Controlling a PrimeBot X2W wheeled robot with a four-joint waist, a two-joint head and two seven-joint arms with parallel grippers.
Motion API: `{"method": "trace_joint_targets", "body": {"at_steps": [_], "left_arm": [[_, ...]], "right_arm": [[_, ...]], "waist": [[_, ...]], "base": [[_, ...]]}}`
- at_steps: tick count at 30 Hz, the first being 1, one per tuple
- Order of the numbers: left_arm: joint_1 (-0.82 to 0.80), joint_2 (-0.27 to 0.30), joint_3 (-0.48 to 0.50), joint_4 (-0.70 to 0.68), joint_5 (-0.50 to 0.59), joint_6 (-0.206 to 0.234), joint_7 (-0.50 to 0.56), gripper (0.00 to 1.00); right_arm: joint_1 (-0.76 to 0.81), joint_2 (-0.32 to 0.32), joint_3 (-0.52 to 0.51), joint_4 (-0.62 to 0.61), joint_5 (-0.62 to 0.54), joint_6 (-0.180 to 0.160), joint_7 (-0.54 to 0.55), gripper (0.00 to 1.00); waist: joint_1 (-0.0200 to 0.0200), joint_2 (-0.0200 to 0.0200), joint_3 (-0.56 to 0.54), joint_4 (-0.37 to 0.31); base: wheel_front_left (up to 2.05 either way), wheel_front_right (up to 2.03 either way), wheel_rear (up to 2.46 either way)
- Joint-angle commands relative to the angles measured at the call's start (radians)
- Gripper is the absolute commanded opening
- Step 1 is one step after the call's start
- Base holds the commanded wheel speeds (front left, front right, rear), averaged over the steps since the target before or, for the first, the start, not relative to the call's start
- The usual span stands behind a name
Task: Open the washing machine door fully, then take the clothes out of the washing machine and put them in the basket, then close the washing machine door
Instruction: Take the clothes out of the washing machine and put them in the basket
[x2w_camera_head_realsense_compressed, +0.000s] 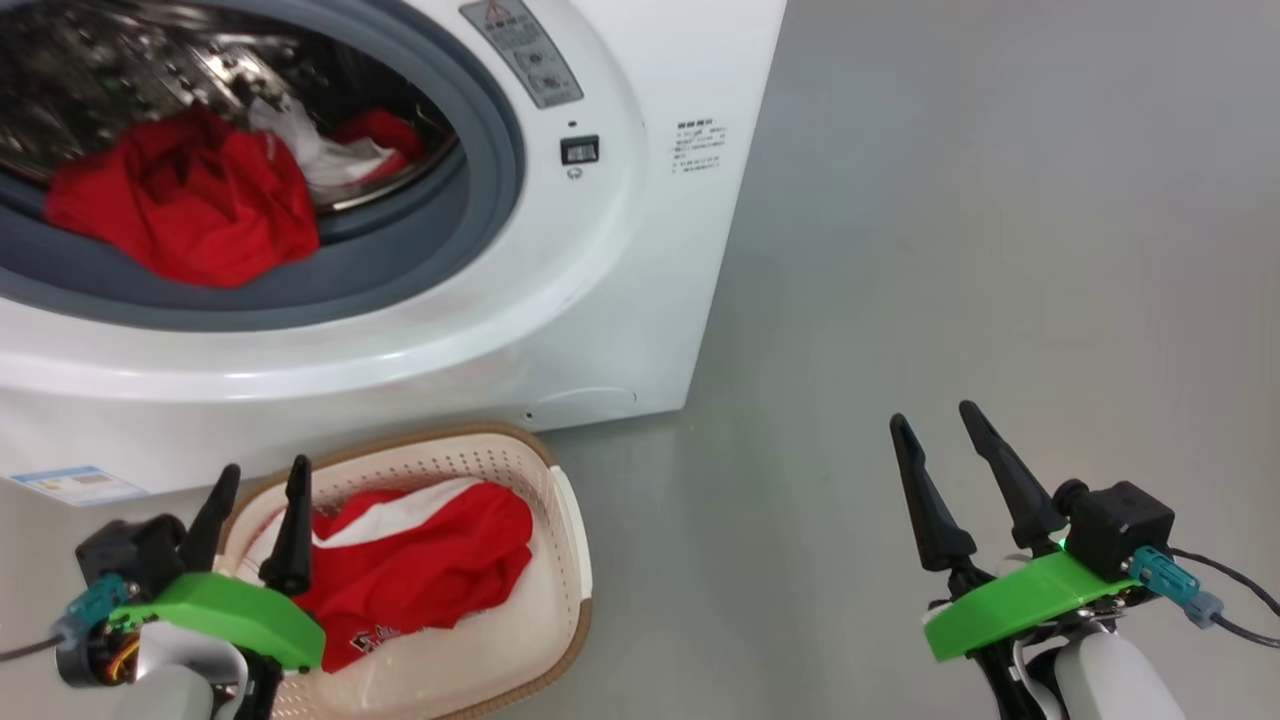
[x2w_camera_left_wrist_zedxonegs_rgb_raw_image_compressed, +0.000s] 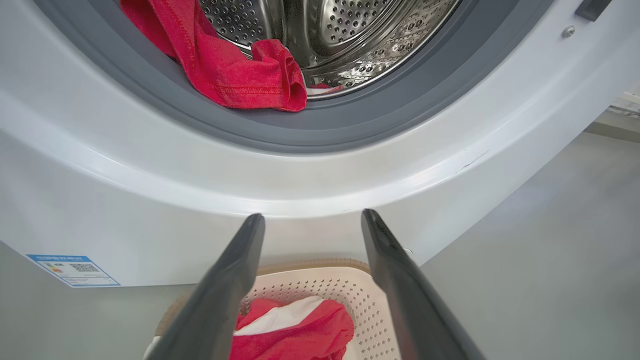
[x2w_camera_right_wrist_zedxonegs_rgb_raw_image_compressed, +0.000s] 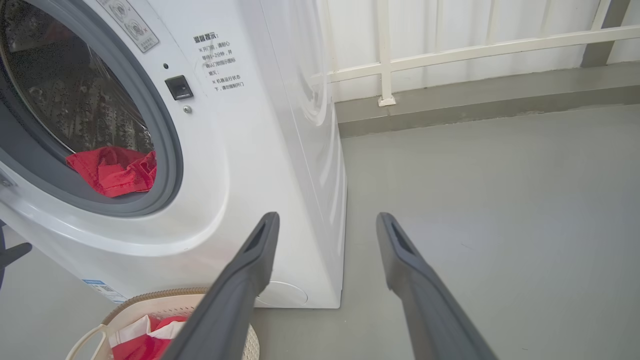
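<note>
The left pincer (x2w_camera_head_realsense_compressed: 263, 470) sits low on the left. Its two dark fingers (x2w_camera_head_realsense_compressed: 292, 530) point up, spread apart and empty. The right pincer (x2w_camera_head_realsense_compressed: 933, 415) sits low on the right. Its fingers lean a bit left, wide apart and empty too. A green piece (x2w_camera_head_realsense_compressed: 235, 610) sits under each pincer.

washing machine (x2w_camera_right_wrist_zedxonegs_rgb_raw_image_compressed: 260, 150) front | notice (x2w_camera_right_wrist_zedxonegs_rgb_raw_image_compressed: 220, 62) headed 温馨提示 | blue label (x2w_camera_left_wrist_zedxonegs_rgb_raw_image_compressed: 73, 270) (print unreadable)

washing machine (x2w_camera_head_realsense_compressed: 620, 280): glossy white shell | drum (x2w_camera_left_wrist_zedxonegs_rgb_raw_image_compressed: 350, 30): shiny perforated steel | clothes (x2w_camera_head_realsense_compressed: 190, 200): red cloth | basket (x2w_camera_head_realsense_compressed: 572, 560): perforated plastic, seemingly matt
</note>
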Motion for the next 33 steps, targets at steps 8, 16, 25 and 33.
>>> {"method": "trace_joint_targets", "body": {"at_steps": [8, 16, 25, 33], "left_arm": [[0.082, -0.002, 0.101, -0.123, 0.064, 0.005, -0.012, 1.0], [0.168, -0.026, 0.154, -0.224, 0.11, 0.005, -0.012, 1.0], [0.277, -0.047, 0.208, -0.341, 0.158, 0.005, -0.012, 1.0], [0.369, -0.058, 0.25, -0.439, 0.182, 0.005, -0.012, 1.0]], "right_arm": [[0.048, -0.034, 0.018, -0.013, 0.016, 0.002, -0.012, 1.0], [0.09, -0.057, 0.015, -0.01, 0.031, 0.002, -0.012, 1.0], [0.141, -0.081, 0.005, -0.016, 0.047, 0.002, -0.012, 1.0], [0.187, -0.09, -0.016, -0.031, 0.052, 0.002, -0.012, 1.0]], "waist": [[0.0, 0.0, -0.075, 0.022], [0.0, 0.0, -0.131, 0.033], [0.0, 0.0, -0.18, 0.044], [0.0, 0.0, -0.196, 0.055]], "base": [[0.0, 0.0, 0.0], [0.0, 0.0, 0.0], [0.0, 0.0, 0.0], [0.0, 0.0, 0.0]]}}
